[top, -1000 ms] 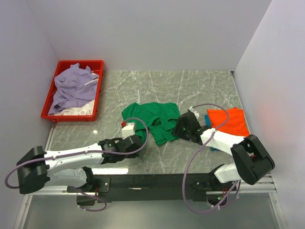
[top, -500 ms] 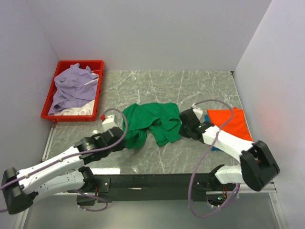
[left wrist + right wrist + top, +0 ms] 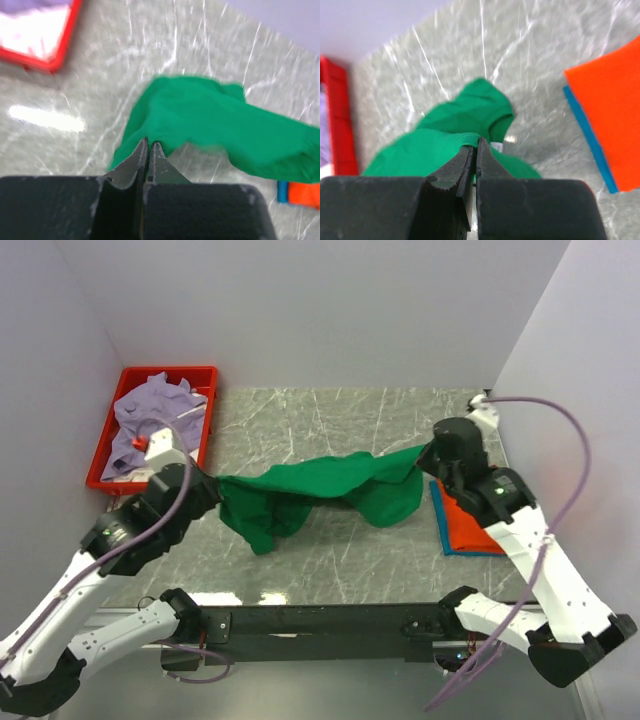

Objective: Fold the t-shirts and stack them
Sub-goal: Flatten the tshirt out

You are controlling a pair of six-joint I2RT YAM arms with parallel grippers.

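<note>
The left end effector [image 3: 217, 494] and right end effector [image 3: 426, 460] are each clamped shut on an edge of the green t-shirt [image 3: 320, 485], strung sagging across mid-frame. The pinches look thin; pulling apart harder could slip one free, and the drooping middle may land bunched. Grey marbled counter [image 3: 330, 415] beneath, pale walls [image 3: 300, 310] enclosing, red tray [image 3: 105, 455] upper left.

I count five shirts: one green tee [image 3: 330, 485] mid-table, one orange tee [image 3: 607, 110] and one blue tee [image 3: 587, 132] at the right, one lavender tee [image 3: 150, 410] and one white tee [image 3: 30, 30] far left. There is one tray [image 3: 170, 369] and one table [image 3: 330, 420]. My arms make two, with one left gripper [image 3: 149, 145] and one right gripper [image 3: 476, 142].
</note>
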